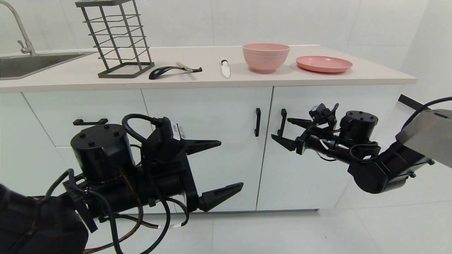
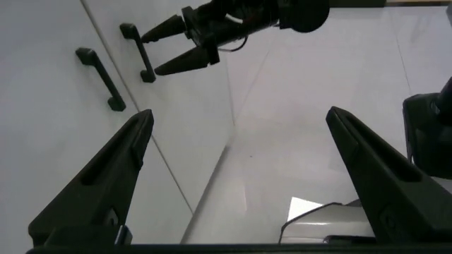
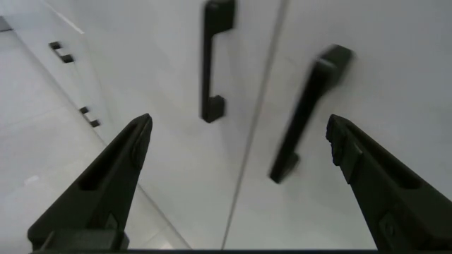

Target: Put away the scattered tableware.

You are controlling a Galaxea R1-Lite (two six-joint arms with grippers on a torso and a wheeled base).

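Note:
On the countertop (image 1: pixel 212 76) lie a pink bowl (image 1: pixel 266 57), a pink plate (image 1: pixel 324 64), a black spoon (image 1: pixel 166 71), a small beige-handled utensil (image 1: pixel 185 67) and a white knife (image 1: pixel 225 68). My left gripper (image 1: pixel 226 167) (image 2: pixel 240 123) is open and empty, held low in front of the white cabinet doors, well below the counter. My right gripper (image 1: pixel 284 131) (image 3: pixel 240 130) is open and empty too, its fingertips close to the two black door handles (image 3: pixel 215 60) (image 3: pixel 307 113). The right gripper (image 2: pixel 176 46) also appears in the left wrist view beside those handles.
A black wire rack (image 1: pixel 118 37) stands on the counter's left part, with a steel sink (image 1: pixel 31 63) and tap (image 1: pixel 19 28) beyond it. White cabinet doors with black handles (image 1: pixel 257 122) face me. A drawer handle (image 1: pixel 90 122) sits at the left. Pale tiled floor (image 1: pixel 317 233) lies below.

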